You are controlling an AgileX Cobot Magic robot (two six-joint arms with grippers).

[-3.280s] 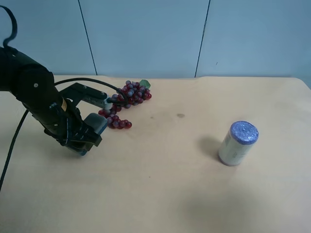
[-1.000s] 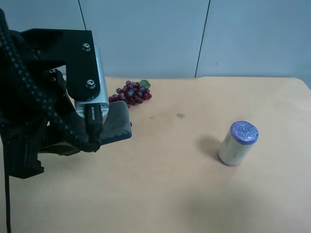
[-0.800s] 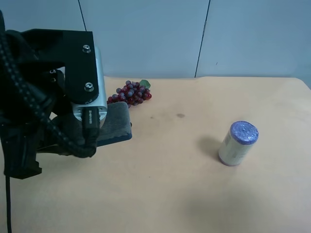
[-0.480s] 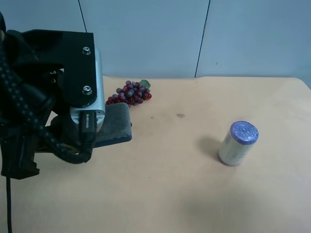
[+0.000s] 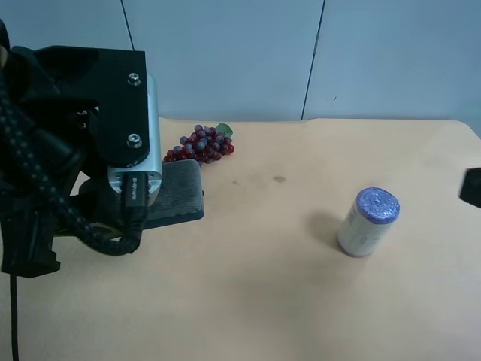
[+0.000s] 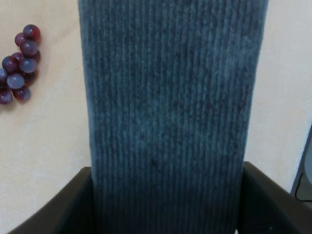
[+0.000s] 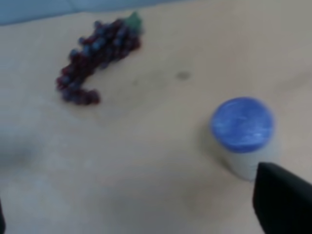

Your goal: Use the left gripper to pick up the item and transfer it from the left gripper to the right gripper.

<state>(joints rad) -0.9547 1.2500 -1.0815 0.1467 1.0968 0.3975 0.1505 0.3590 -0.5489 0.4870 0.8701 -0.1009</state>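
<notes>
Left gripper (image 5: pixel 135 203) was clamped tight on the item (image 5: pixel 180 192), left end, held up just in front of the grapes (image 5: pixel 201 143); presumably to leave the free end for handover; long axis ran left-right, roughly level, pointing right toward the can (image 5: pixel 367 222); right gripper (image 5: pixel 473 188) at right edge, jaws wide, empty.

Grapes (image 5: pixel 201 144) lie just behind the item (image 5: pixel 184 188), apparently apart.

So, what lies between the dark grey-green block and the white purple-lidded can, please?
Only bare tan tabletop lies between the block and the can, as the exterior high view shows.
</notes>
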